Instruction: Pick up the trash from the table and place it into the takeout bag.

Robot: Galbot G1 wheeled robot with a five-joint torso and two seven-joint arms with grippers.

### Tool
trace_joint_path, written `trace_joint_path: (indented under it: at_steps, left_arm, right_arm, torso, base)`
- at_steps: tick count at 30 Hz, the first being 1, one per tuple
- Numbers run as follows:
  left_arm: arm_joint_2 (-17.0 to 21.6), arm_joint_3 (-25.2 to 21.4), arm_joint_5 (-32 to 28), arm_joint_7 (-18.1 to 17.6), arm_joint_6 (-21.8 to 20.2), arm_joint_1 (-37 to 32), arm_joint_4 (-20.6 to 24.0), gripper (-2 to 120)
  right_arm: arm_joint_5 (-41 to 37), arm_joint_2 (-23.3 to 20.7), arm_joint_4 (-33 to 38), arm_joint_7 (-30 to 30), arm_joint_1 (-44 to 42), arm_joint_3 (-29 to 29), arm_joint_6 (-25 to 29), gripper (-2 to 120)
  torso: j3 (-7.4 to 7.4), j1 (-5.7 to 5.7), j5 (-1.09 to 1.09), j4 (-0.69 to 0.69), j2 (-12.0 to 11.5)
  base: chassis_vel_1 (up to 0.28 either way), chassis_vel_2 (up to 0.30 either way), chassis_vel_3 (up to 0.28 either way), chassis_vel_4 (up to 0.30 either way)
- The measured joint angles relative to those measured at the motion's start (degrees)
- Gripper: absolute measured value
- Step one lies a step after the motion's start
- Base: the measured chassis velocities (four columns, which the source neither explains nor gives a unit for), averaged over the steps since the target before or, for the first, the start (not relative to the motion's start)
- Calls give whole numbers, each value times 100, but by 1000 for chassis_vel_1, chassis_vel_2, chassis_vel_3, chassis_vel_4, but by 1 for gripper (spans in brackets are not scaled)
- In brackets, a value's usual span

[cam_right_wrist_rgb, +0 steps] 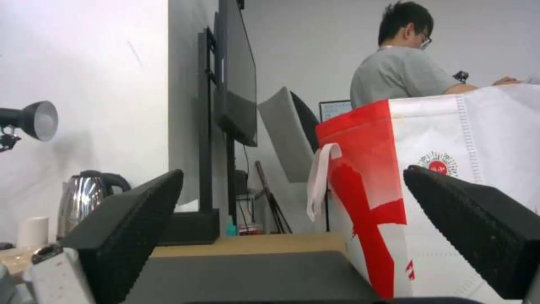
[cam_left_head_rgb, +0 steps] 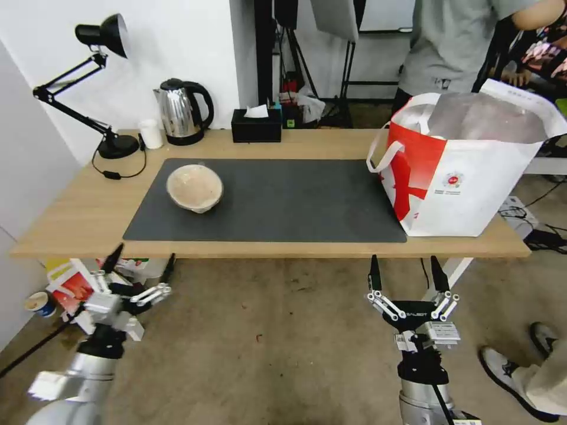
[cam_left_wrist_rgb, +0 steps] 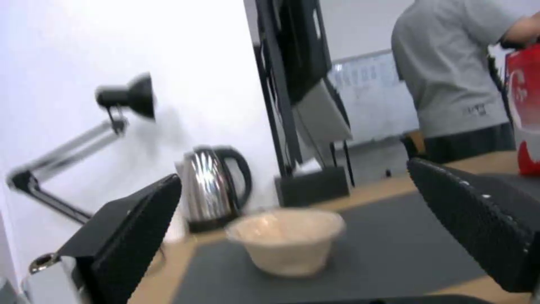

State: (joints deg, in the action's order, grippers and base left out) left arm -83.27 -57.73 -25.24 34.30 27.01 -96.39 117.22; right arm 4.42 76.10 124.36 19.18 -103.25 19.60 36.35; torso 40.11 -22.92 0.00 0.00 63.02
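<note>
Bare brownish concrete floor [cam_left_head_rgb: 283, 342] lies nearest the robot, in front of the long light-wood table with a dark grey rectangular mat [cam_left_head_rgb: 65, 218].

1. Left gripper [cam_left_head_rgb: 140, 262]: hangs over the floor just short of the table's near edge, at the left. Its black fingers [cam_left_head_rgb: 112, 258] are spread wide and hold nothing. In the left wrist view the left gripper [cam_left_wrist_rgb: 292, 236] points over the near table edge at the beige paper bowl [cam_left_wrist_rgb: 284, 240].

2. Right gripper [cam_left_head_rgb: 407, 274]: hangs over the floor just short of the near edge, toward the right. Its fingers [cam_left_head_rgb: 374, 273] stand wide apart and empty. In the right wrist view the right gripper [cam_right_wrist_rgb: 292, 236] faces the mat edge and the near left corner of the takeout bag [cam_right_wrist_rgb: 450, 190].

3. Beige paper bowl [cam_left_head_rgb: 195, 188]: stands upright on the left part of the mat, well apart from both grippers.

4. Large boxy white and red takeout bag with silver foil lining [cam_left_head_rgb: 466, 171]: stands upright and open at the right end of the table, its left part resting on the right edge of the mat. A white loop handle [cam_left_head_rgb: 384, 154] hangs down its left side. A small round red logo [cam_left_head_rgb: 453, 180] marks the near white face.

5. Far edge of the table, left to right: black articulated desk lamp [cam_left_head_rgb: 97, 88], small plain white cup [cam_left_head_rgb: 151, 133], steel electric kettle with black handle [cam_left_head_rgb: 180, 112], black tissue box [cam_left_head_rgb: 256, 126].
</note>
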Motion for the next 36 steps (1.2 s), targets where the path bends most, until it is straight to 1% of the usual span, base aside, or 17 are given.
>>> trace_joint_path:
  at_steps: [1, 5, 6, 9, 10, 13, 20, 21, 22, 23, 24, 27, 28, 29, 30, 32, 36]
  left_arm:
    - [0, 0, 0, 0, 0, 0, 0, 100]
    - [75, -560, -533, 711, 549, 125, -278, 100]
    - [75, -560, -533, 711, 549, 125, -278, 100]
    - [139, -1037, -983, 1316, 1011, 231, -515, 100]
    - [139, -1037, -983, 1316, 1011, 231, -515, 100]
    - [194, -1441, -1361, 1816, 1398, 321, -710, 100]
    - [241, -1535, -1424, 1928, 1475, 358, -747, 100]
    - [354, -1579, -1353, 1914, 1447, 411, -733, 100]
    - [548, -1644, -1219, 1855, 1371, 499, -675, 100]
    - [548, -1644, -1219, 1855, 1371, 499, -675, 100]
    - [794, -1716, -1040, 1766, 1265, 612, -592, 100]
    - [1309, -1860, -647, 1575, 1025, 848, -434, 100]
    - [1309, -1860, -647, 1575, 1025, 848, -434, 100]
    - [1685, -1966, -366, 1435, 854, 1016, -312, 100]
    - [1899, -2030, -213, 1347, 765, 1112, -236, 100]
    - [1974, -2043, -136, 1313, 709, 1144, -216, 100]
    - [1953, -1954, -86, 1243, 654, 1185, -197, 100]
  right_arm:
    - [0, 0, 0, 0, 0, 0, 0, 100]
    - [0, 0, 0, 0, 0, 0, 0, 100]
    - [0, 0, 0, 0, 0, 0, 0, 100]
    - [0, 0, 0, 0, 0, 0, 0, 100]
    - [0, 0, 0, 0, 0, 0, 0, 100]
    - [0, 0, 0, 0, 0, 0, 0, 100]
    - [0, 0, 0, 0, 0, 0, 0, 100]
    - [0, 0, 0, 0, 0, 0, 0, 100]
    - [0, -1, 0, 0, 0, 0, 0, 100]
    - [0, -1, 0, 0, 0, 0, 0, 100]
    - [0, 0, 0, 0, 0, -1, 0, 100]
    - [0, -1, 0, 0, 0, 0, 0, 100]
    - [0, -1, 0, 0, 0, 0, 0, 100]
    - [0, -1, 0, 0, 0, 0, 0, 100]
    - [0, 1, 0, 0, 0, -1, 0, 100]
    - [0, 0, 0, 0, 0, 0, 0, 100]
    - [0, 0, 0, 0, 0, -1, 0, 100]
  torso:
    - [0, 0, 0, 0, 0]
    - [0, 0, -1, 0, 0]
    - [0, 0, -1, 0, 0]
    - [0, 0, -1, 0, 0]
    - [0, 0, -1, 0, 0]
    - [0, 0, 0, 0, 0]
    - [0, 0, -3, 1, 0]
    - [0, 1, -5, 4, 0]
    - [0, 0, -2, 3, 0]
    - [0, 0, -2, 3, 0]
    - [0, 0, 1, -2, 0]
    - [0, 0, -2, -2, 0]
    - [0, 0, -2, -2, 0]
    - [0, 0, 0, 0, 0]
    - [0, 0, 5, -6, 0]
    - [0, 0, -5, 0, 0]
    - [0, 1, 0, 3, 0]
  base:
    - [0, 0, 0, 0]
    - [0, 0, 0, 0]
    - [0, 0, 0, 0]
    - [0, 0, 0, 0]
    - [0, 0, 0, 0]
    - [0, 0, 0, 0]
    - [0, 0, 0, 0]
    - [0, 0, 0, 0]
    - [0, 0, 0, 0]
    - [0, 0, 0, 0]
    - [0, 0, 0, 0]
    - [0, 0, 0, 0]
    - [0, 0, 0, 0]
    - [0, 0, 0, 0]
    - [0, 0, 0, 0]
    - [0, 0, 0, 0]
    - [0, 0, 0, 0]
